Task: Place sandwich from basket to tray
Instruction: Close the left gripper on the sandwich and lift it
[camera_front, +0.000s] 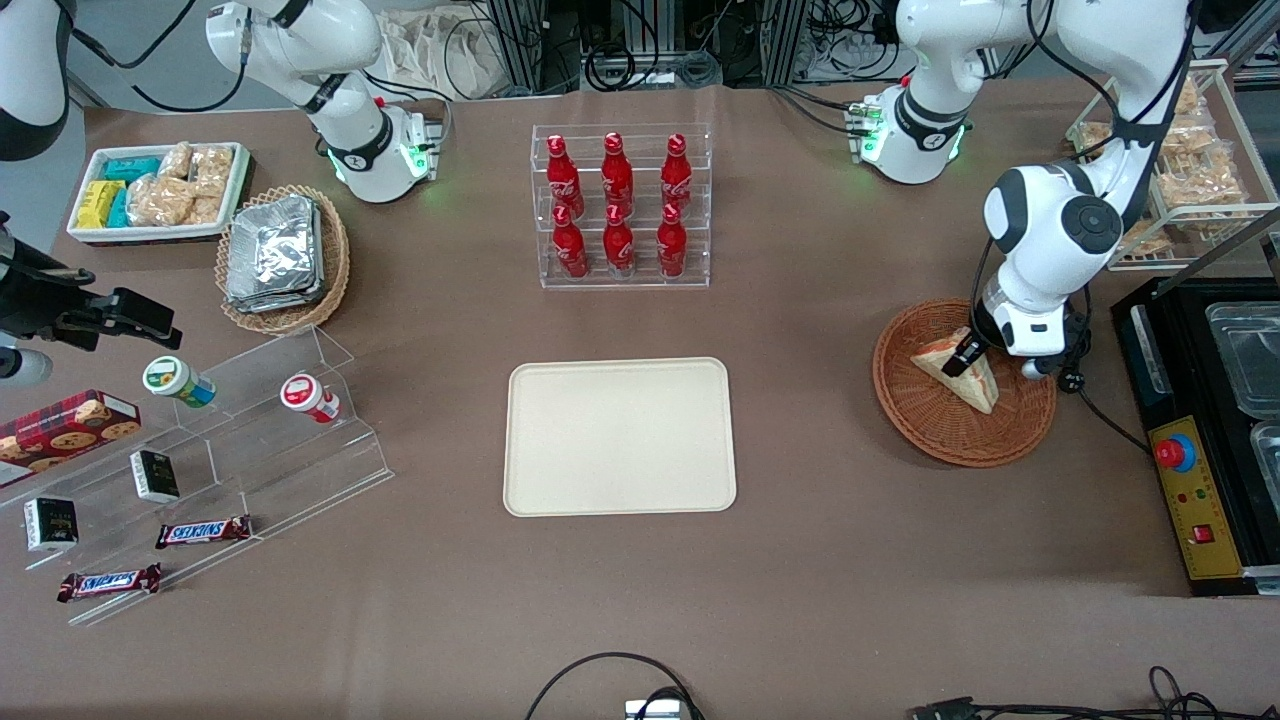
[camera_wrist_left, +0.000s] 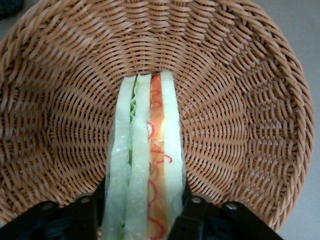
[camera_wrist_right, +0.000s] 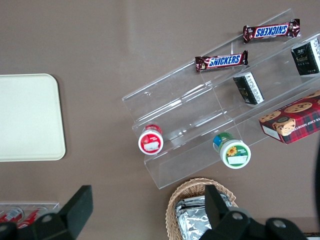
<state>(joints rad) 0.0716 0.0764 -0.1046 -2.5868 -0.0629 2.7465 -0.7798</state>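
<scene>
The sandwich (camera_front: 978, 388), a wrapped pale wedge with green and orange-red filling, lies in the round reddish-brown wicker basket (camera_front: 940, 440) toward the working arm's end of the table. My gripper (camera_front: 968, 358) is down inside the basket, shut on the sandwich at the corner farther from the front camera. In the left wrist view its black fingers (camera_wrist_left: 192, 207) press both bread faces of the sandwich (camera_wrist_left: 145, 135), with the basket weave (camera_wrist_left: 240, 100) all around. The cream tray (camera_front: 620, 437) sits bare at the table's middle, also seen as the tray (camera_wrist_right: 27, 117) in the right wrist view.
A clear rack of red bottles (camera_front: 620, 205) stands farther from the front camera than the tray. A black box with a red button (camera_front: 1190, 500) flanks the basket. Toward the parked arm's end are an acrylic snack stand (camera_front: 250, 440), a tan basket of foil packs (camera_front: 283, 258) and a white bin (camera_front: 155, 190).
</scene>
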